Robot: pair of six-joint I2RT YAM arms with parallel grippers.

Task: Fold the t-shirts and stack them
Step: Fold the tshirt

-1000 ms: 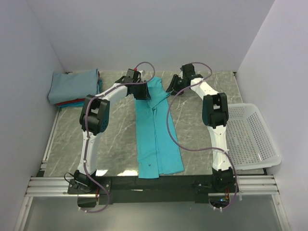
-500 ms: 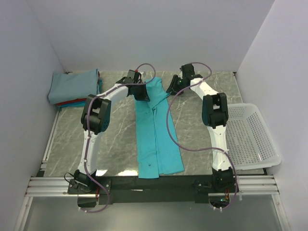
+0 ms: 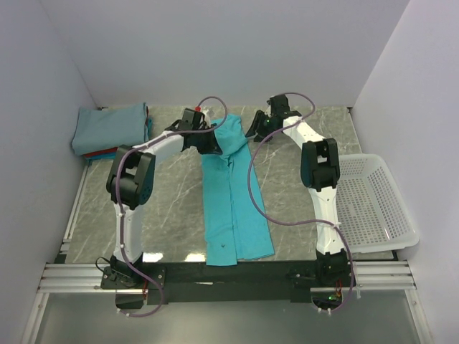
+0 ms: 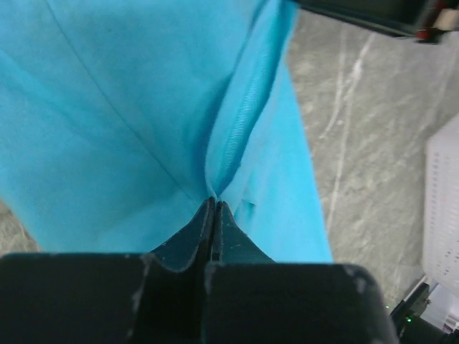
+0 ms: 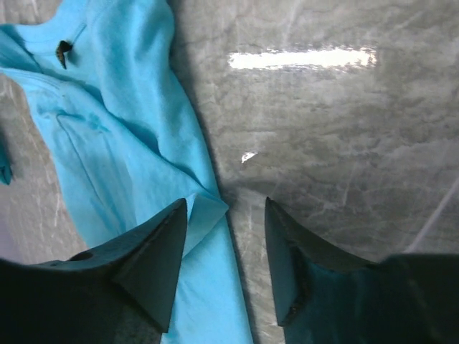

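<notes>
A grey surface [image 3: 179, 201] veined in white like marble fills the floor of the booth. Pale walls [image 3: 215, 50] close it in at the back and on both sides. A white mesh basket [image 3: 366, 201] sits at the right edge of the surface, against the right wall. Aluminium rails [image 3: 72, 276] run along the near edge. From the right wrist, a bright streak of glare [image 5: 301, 59] lies across the surface.

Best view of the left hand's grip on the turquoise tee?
Left wrist: close up, the left hand is shut on a pinched fold of the turquoise tee. Top external shows that hand at the tee's far end, the pinch too small to read. Right wrist shows only the tee's edge.
</notes>
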